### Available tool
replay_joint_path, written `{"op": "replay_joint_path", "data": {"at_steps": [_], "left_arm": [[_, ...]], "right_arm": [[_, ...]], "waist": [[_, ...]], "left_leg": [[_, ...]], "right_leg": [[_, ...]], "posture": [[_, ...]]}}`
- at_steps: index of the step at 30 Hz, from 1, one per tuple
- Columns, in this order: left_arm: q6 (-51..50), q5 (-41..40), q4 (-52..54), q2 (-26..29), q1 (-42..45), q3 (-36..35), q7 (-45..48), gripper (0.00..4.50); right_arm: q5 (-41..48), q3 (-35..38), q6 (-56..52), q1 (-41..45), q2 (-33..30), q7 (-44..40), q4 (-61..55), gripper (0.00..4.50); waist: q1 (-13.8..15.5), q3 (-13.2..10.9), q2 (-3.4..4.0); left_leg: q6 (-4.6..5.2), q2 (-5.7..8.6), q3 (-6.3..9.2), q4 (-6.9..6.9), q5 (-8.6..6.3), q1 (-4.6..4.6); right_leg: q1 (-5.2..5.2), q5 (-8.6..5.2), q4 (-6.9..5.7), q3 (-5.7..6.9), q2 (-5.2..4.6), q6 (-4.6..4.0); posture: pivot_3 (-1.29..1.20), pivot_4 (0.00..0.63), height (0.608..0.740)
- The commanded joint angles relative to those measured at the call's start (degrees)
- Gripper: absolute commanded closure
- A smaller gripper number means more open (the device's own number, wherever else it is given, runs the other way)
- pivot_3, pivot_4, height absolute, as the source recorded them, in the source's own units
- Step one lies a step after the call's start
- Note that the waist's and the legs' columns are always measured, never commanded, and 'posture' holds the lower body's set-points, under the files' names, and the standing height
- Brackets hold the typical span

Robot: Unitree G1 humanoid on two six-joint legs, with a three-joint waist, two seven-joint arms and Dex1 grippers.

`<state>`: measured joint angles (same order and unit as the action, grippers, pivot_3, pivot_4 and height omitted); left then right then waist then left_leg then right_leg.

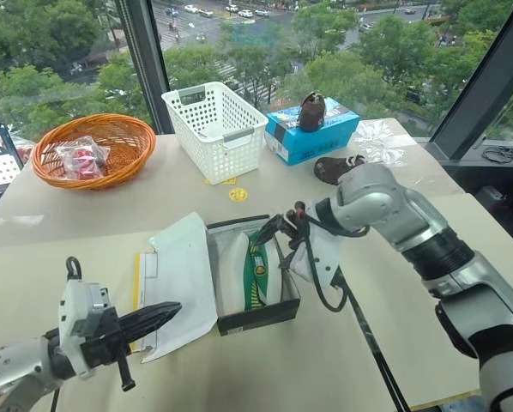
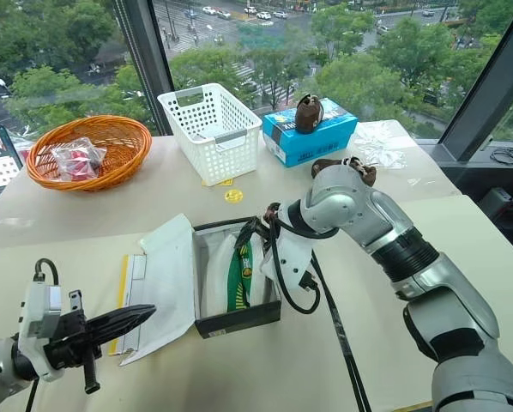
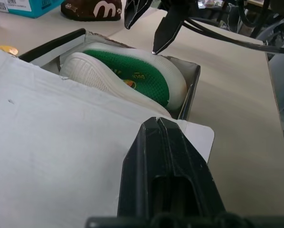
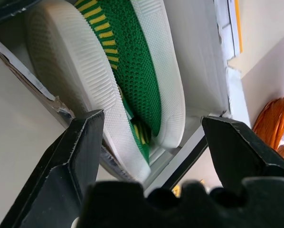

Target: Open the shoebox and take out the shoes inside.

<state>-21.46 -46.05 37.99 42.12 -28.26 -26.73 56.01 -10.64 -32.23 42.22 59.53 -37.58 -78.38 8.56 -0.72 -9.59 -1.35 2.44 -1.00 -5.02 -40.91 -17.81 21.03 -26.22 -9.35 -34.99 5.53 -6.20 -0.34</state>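
Your right gripper point(image 1: 274, 230) spread wide over the open shoebox point(image 1: 255, 319) mid-table, green shoes point(image 3: 132, 78) inside reading "DUCK", your left gripper point(image 1: 158, 316) pinched shut beside its lid point(image 1: 184, 275), empty.

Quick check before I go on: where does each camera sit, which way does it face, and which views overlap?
Left eye: on the head, looking forward and down at the open shoebox; both arms show.
Right eye: beside it, same scene, slightly shifted.
Left wrist: behind the shut left claw, facing the shoes and the right claw.
Right wrist: looks down between the open right claw's fingers into the shoebox.
Shared: all four show the shoes in the shoebox.
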Motion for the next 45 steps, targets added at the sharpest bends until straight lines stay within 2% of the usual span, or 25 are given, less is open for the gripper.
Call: {"op": "replay_joint_path", "data": {"at_steps": [1,16,20,24,27,33,39,45], "left_arm": [[1.2,0.3,0.9,-0.6,-0.4,-0.4,0.7,4.50],[1.4,2.5,-0.8,-1.2,2.0,0.8,1.5,4.50],[0.8,2.7,-0.4,-1.2,2.8,1.3,0.8,4.50],[0.0,2.5,0.7,-1.3,3.1,1.8,-0.3,4.50],[-0.3,2.2,1.1,-1.0,3.0,1.6,-0.5,4.50],[-2.6,1.0,1.5,0.8,5.3,1.4,-1.6,4.50],[-3.6,0.6,1.7,1.0,6.3,2.3,-2.3,4.50],[-4.0,0.6,1.7,1.2,6.8,2.6,-2.7,4.50]], "right_arm": [[-0.9,-1.2,1.2,0.2,0.2,-0.7,-0.1,0.58],[0.9,1.3,-0.9,3.5,-0.7,-1.2,-0.5,0.58],[3.3,3.1,-6.0,3.7,1.0,0.2,-1.3,0.58],[1.2,6.0,-12.4,3.7,3.1,5.1,1.6,0.58],[0.5,6.8,-14.4,1.9,2.3,6.2,1.4,0.58],[2.0,5.3,-12.7,-6.1,-3.6,2.5,-5.8,0.58],[3.5,4.7,-13.1,-6.4,-3.2,0.0,-8.5,0.58],[4.0,6.5,-14.1,-1.6,-1.3,-0.6,-6.5,0.58]], "waist": [[0.0,0.0,0.00],[0.0,0.0,0.01],[0.0,0.0,0.02],[-0.1,0.0,0.02],[0.1,0.0,0.02],[1.1,-0.1,0.09],[0.5,-0.1,0.09],[0.4,-0.1,0.09]], "left_leg": [[0.00,0.00,0.00,0.00,0.00,-0.01],[0.00,-0.01,0.01,0.00,0.00,0.04],[0.00,-0.02,0.01,0.01,0.00,0.05],[-0.01,-0.02,0.00,0.02,0.00,0.06],[0.00,-0.01,0.01,0.02,0.00,0.10],[0.05,0.06,0.03,0.02,-0.03,0.18],[0.05,0.05,-0.03,0.05,-0.04,0.12],[0.05,0.05,-0.01,0.03,-0.03,0.13]], "right_leg": [[0.00,0.00,0.00,0.00,0.00,-0.01],[-0.04,0.09,0.01,0.01,-0.01,-0.15],[-0.06,0.10,0.01,0.01,-0.01,-0.16],[-0.08,0.22,0.01,0.01,0.00,-0.36],[-0.09,0.26,0.03,0.03,-0.01,-0.42],[-0.07,0.20,0.12,0.09,-0.13,-0.32],[-0.07,0.16,0.12,0.03,-0.07,-0.25],[-0.07,0.16,0.09,0.04,-0.07,-0.26]], "posture": [[0.00,0.150,0.731],[0.00,0.150,0.731],[0.00,0.150,0.731],[0.00,0.150,0.731],[0.00,0.150,0.731],[0.00,0.150,0.731],[0.00,0.150,0.731],[0.00,0.150,0.731]]}}
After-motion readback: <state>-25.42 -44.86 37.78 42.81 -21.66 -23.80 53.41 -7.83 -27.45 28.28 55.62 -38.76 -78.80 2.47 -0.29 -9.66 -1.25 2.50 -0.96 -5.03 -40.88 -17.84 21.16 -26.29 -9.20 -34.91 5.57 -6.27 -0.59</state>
